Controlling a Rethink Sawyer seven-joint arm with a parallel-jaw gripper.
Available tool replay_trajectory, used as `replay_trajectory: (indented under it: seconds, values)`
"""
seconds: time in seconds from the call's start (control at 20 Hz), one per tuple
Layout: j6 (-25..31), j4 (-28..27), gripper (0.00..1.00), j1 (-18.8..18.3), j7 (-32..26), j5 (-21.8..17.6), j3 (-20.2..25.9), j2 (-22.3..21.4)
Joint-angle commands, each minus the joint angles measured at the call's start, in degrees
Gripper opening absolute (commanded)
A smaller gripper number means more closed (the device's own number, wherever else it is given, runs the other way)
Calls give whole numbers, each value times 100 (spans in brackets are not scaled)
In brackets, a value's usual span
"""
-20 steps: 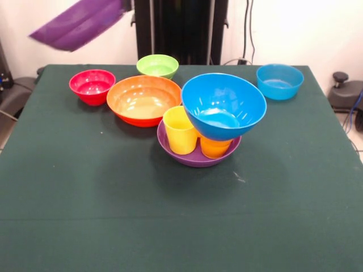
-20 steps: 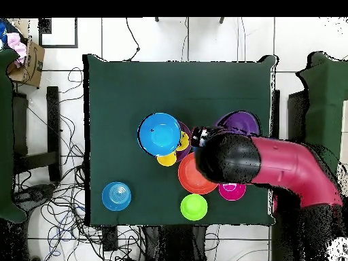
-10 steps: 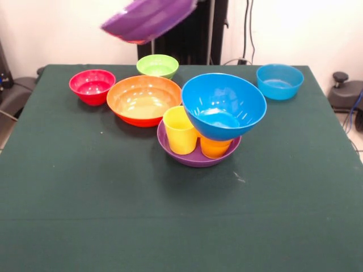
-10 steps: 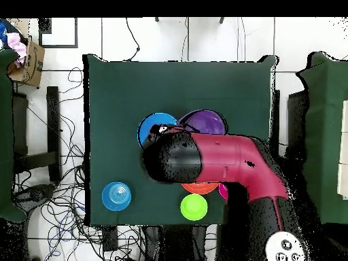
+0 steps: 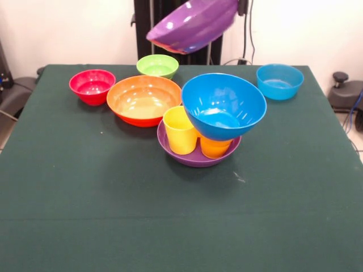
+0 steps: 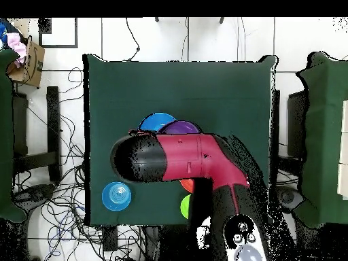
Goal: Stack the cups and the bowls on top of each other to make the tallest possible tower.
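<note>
A large purple bowl point(image 5: 195, 159) sits mid-table and holds a yellow cup point(image 5: 180, 131) and an orange cup point(image 5: 215, 148). A large blue bowl point(image 5: 223, 106) rests tilted on the orange cup. My gripper point(image 5: 240, 7) shows only as a black part at the top edge, shut on the rim of a second purple bowl point(image 5: 193, 24). This bowl hangs tilted in the air, above and behind the blue bowl. In the overhead view the arm point(image 6: 177, 158) covers the pile. Only parts of the held purple bowl point(image 6: 181, 128) and the blue bowl point(image 6: 156, 122) show.
A large orange bowl point(image 5: 143, 100), a small red bowl point(image 5: 92, 86) and a small light green bowl point(image 5: 157, 66) stand at the far left of the pile. A small blue bowl point(image 5: 279, 81) stands alone at the far right and also shows in the overhead view point(image 6: 116, 196).
In the front view the held purple bowl has travelled from the upper left to the top centre, above the pile's far side. In the overhead view the arm has swung left over the bowls.
</note>
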Motion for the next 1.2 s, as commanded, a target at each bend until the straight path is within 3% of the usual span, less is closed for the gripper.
replay_trajectory:
  seconds: [0.05, 0.5, 0.85, 1.2]
  values:
    - [-302, -69, 0, 302, 1152, 25, -369, 638]
    - [-521, -192, 0, 531, 1246, 184, -504, 818]
    - [-435, -239, 0, 641, 1219, 370, -634, 720]
    - [-517, -623, 0, 647, 1124, 379, -677, 1116]
